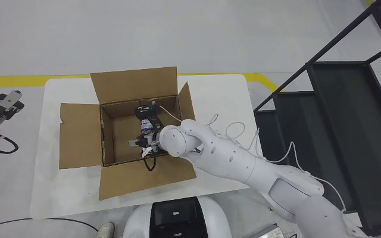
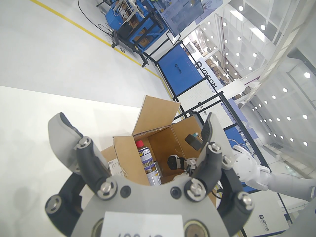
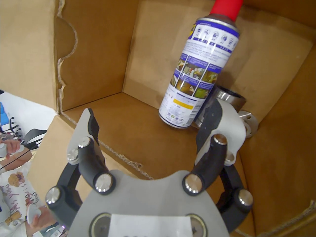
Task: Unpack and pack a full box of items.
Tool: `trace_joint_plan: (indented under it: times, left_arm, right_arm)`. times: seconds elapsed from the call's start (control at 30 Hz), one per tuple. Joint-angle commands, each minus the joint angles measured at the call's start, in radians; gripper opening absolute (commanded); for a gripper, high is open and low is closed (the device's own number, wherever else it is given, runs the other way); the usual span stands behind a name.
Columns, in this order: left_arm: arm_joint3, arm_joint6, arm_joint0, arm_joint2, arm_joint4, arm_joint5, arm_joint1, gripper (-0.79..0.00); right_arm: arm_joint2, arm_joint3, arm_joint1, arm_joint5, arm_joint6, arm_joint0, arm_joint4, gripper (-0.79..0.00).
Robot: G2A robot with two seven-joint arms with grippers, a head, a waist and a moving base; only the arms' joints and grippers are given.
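An open cardboard box [image 1: 80, 143] stands on the white table [image 1: 220, 98]. Inside it, a blue and white spray can [image 3: 200, 75] with a red cap leans against the box wall. Behind the can lies a metal flanged part [image 3: 233, 99]. My right gripper [image 3: 153, 114] is down inside the box, open, with nothing between its fingers; one fingertip [image 3: 217, 114] is close beside the can's base. From above, the right gripper [image 1: 146, 146] sits just in front of the can [image 1: 147, 125]. My left gripper [image 2: 135, 122] hangs open and empty beside the table, facing the box [image 2: 158, 117].
All the box flaps [image 1: 134, 83] are folded outward. The dark object [image 2: 193, 141] by the box's far wall is part of the right arm. Bare table lies right of the box. A black stair frame [image 1: 333, 107] stands to the table's right. The left gripper [image 1: 9, 104] is off the table's left edge.
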Motion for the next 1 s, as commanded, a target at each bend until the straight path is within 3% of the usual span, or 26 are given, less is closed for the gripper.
trace_joint_plan:
  times: [0.0,0.23,0.47,0.77,0.97]
  left_arm:
    - [0.0,0.0,0.0,0.0,0.0,0.0,0.0,0.0]
    - [0.0,0.0,0.0,0.0,0.0,0.0,0.0,0.0]
    - [0.0,0.0,0.0,0.0,0.0,0.0,0.0,0.0]
    - [0.0,0.0,0.0,0.0,0.0,0.0,0.0,0.0]
    - [0.0,0.0,0.0,0.0,0.0,0.0,0.0,0.0]
  right_arm:
    - [-0.017,0.066,-0.025,0.026,-0.001,0.034,-0.003,0.0]
    - [-0.087,0.208,-0.112,0.058,-0.013,0.105,-0.017,0.0]
    - [-0.116,0.192,-0.168,0.139,-0.007,0.17,-0.1,0.0]
    - [-0.085,0.198,-0.16,0.21,0.099,0.173,-0.185,0.0]
    - [0.027,0.103,-0.11,0.251,0.1,0.109,-0.213,0.0]
